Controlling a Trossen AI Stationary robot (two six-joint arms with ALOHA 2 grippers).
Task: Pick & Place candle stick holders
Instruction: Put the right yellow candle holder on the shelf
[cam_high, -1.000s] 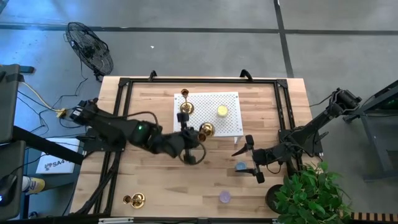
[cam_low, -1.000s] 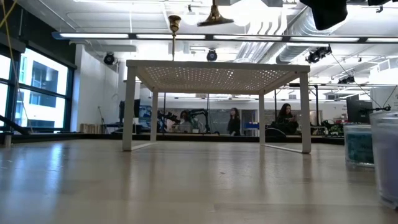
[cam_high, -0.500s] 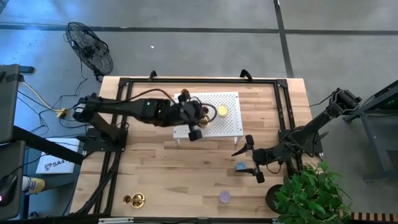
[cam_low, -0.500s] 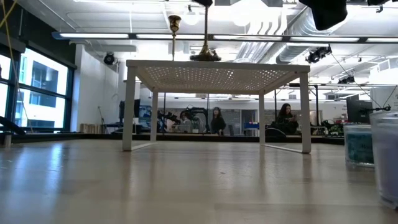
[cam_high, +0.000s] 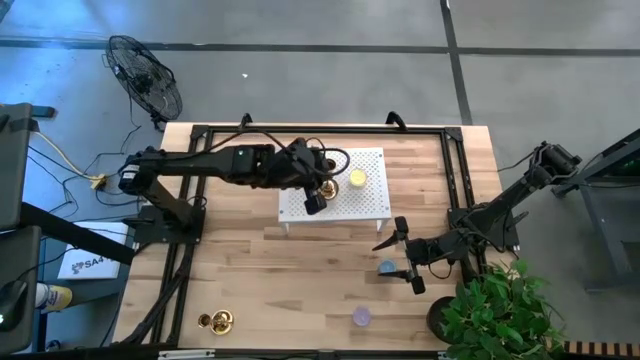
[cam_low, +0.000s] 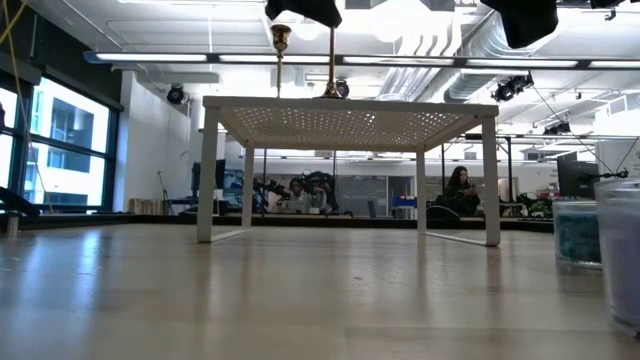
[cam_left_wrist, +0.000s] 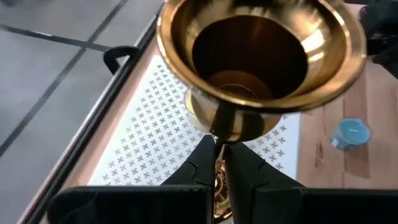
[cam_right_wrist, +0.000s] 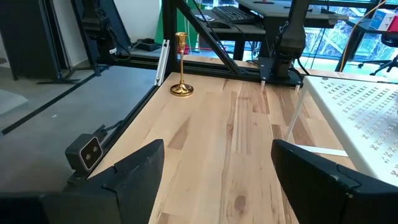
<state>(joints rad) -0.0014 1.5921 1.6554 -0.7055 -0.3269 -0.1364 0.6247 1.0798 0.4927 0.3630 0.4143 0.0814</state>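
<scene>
A wooden desk (cam_high: 250, 280) carries a small white perforated stand (cam_high: 365, 200) near its far middle. The left tool (cam_high: 318, 192) reaches over the stand, clenched on the thin stem of a brass candlestick (cam_left_wrist: 258, 68). In the left wrist view the stem runs straight out from between the pinching fingers (cam_left_wrist: 200, 163) to the flared base, which faces the stand's top. A second candlestick (cam_high: 297, 153) stands upright at the stand's far left corner, and a yellow disc (cam_high: 357, 179) lies just beside the held one. A third candlestick (cam_high: 215, 321) stands at the desk's near left corner, well apart and nearer the left arm. The right tool (cam_high: 400, 255) waits released, low on the right beside a blue disc (cam_high: 386, 267).
</scene>
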